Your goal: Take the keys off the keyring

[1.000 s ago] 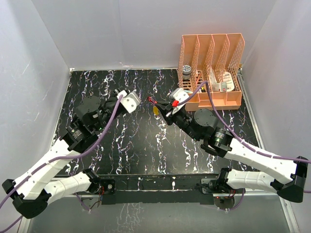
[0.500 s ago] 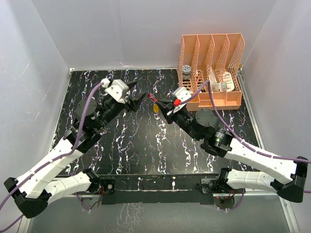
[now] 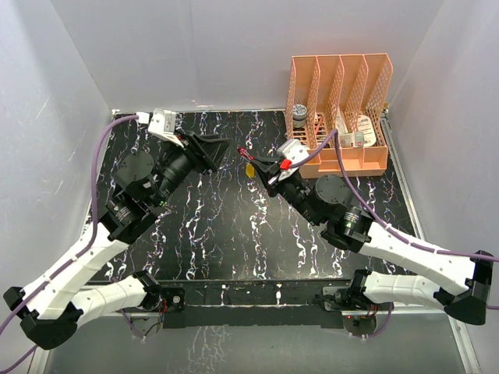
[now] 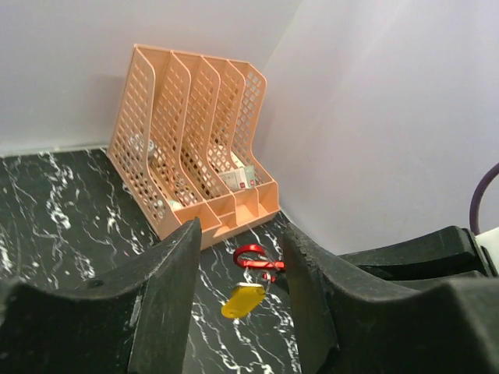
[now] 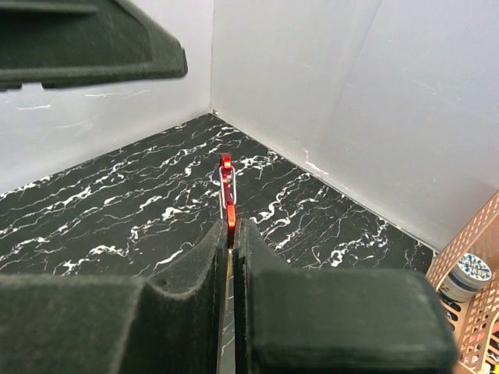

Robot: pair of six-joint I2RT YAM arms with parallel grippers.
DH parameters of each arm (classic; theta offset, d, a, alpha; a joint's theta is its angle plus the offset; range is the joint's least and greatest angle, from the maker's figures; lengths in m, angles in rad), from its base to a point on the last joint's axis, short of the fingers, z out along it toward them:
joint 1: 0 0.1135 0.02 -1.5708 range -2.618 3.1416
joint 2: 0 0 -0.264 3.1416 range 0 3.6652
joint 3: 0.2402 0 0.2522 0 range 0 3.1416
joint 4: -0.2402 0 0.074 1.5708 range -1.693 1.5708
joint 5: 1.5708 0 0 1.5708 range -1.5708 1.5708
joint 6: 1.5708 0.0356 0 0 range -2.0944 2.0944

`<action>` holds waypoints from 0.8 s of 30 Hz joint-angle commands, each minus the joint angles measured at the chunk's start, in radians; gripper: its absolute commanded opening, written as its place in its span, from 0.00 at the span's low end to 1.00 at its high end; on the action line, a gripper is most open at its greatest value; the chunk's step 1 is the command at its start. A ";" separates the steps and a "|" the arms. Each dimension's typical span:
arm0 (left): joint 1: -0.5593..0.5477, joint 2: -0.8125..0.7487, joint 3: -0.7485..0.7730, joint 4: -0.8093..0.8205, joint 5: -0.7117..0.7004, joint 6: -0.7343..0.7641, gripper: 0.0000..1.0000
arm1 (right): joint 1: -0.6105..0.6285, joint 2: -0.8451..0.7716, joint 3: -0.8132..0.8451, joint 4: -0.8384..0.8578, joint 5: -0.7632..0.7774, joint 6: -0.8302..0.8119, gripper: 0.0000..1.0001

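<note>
My right gripper (image 3: 258, 163) is shut on the dark red keyring (image 3: 242, 153) and holds it above the black marbled table. The yellow-gold key (image 3: 250, 171) hangs from the ring. In the right wrist view the keyring (image 5: 227, 184) sticks out edge-on beyond the closed right gripper (image 5: 232, 226); the key is mostly hidden there. My left gripper (image 3: 224, 147) is open and empty, just left of the ring and pointing at it. In the left wrist view the keyring (image 4: 254, 258) and the key (image 4: 242, 301) show beyond the open left gripper (image 4: 238, 234), apart from its fingers.
An orange desk organizer (image 3: 339, 109) with several slots and small items stands at the back right, near the right wall; it also shows in the left wrist view (image 4: 195, 156). White walls close the table on three sides. The left gripper's finger (image 5: 93, 47) looms at the right wrist view's top left.
My left gripper has swung toward the back and turned to face right, opening toward the keyring. My right gripper has shifted slightly with the ring and key still held.
</note>
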State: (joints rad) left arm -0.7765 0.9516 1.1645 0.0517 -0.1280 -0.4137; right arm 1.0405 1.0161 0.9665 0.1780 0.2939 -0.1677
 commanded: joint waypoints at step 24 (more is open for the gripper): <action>0.028 0.065 -0.140 0.356 0.247 -0.263 0.52 | 0.003 -0.020 -0.017 0.210 0.051 -0.042 0.00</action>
State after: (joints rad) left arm -0.7540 1.0336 1.0271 0.3172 0.0685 -0.6586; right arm 1.0405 1.0069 0.9516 0.3035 0.3237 -0.2100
